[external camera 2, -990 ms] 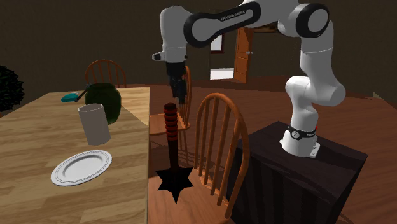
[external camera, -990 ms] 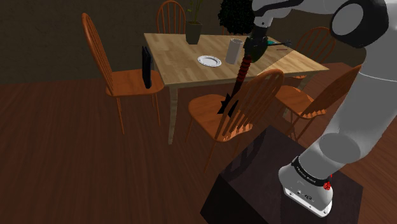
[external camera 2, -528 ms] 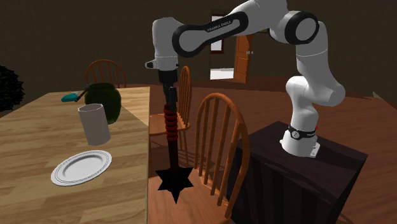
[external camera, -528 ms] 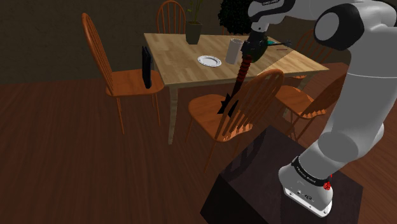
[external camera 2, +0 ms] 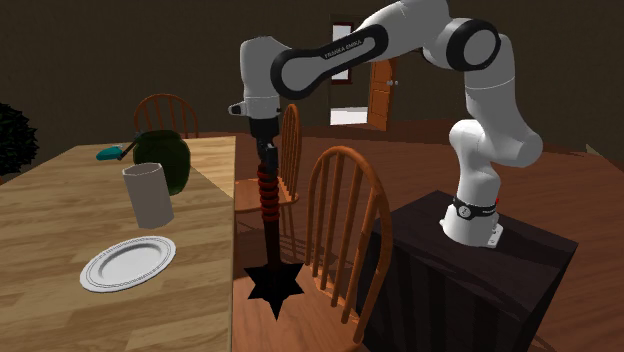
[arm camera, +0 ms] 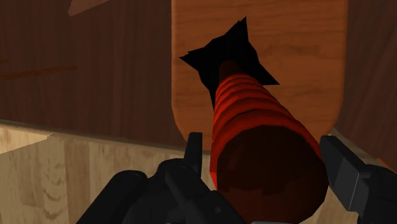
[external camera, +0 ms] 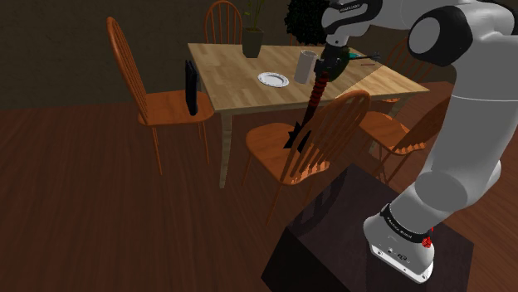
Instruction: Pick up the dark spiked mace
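One item outstanding: dark spiked mace (external camera: 309, 104), red ribbed grip, standing head-down on the seat of the wooden chair (external camera: 270, 143), just beside the table (external camera: 232, 79) edge and right of the plate (external camera: 273, 80). One gripper (arm camera: 261, 149), released, straddling the top of the grip. A sliver of gap shows on one side, so I read it as not yet clamped. Step in hand: the grasp. Next move, as I judge it: close squarely, then lift straight up, keeping the spikes off the chair back.
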Available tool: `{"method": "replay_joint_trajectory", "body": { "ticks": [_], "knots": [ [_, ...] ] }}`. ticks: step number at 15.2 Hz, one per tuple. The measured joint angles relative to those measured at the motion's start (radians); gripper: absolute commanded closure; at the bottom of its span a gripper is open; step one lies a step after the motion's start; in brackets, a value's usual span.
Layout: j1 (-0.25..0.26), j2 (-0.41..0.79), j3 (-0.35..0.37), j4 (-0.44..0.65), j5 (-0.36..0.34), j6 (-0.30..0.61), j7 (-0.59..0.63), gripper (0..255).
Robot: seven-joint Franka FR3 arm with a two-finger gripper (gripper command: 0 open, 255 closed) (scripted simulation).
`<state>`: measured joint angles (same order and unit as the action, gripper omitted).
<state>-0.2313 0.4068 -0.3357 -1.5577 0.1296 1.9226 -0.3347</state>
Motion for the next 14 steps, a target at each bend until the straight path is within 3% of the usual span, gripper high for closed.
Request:
{"method": "replay_joint_trajectory", "body": {
  "ticks": [6, 14],
  "knots": [
    [0.0, -0.001, 0.0, -0.001, 0.0, 0.0, 0.0, 255],
    [-0.002, -0.015, -0.004, 0.067, -0.008, -0.086, 0.006, 255]
  ]
}}
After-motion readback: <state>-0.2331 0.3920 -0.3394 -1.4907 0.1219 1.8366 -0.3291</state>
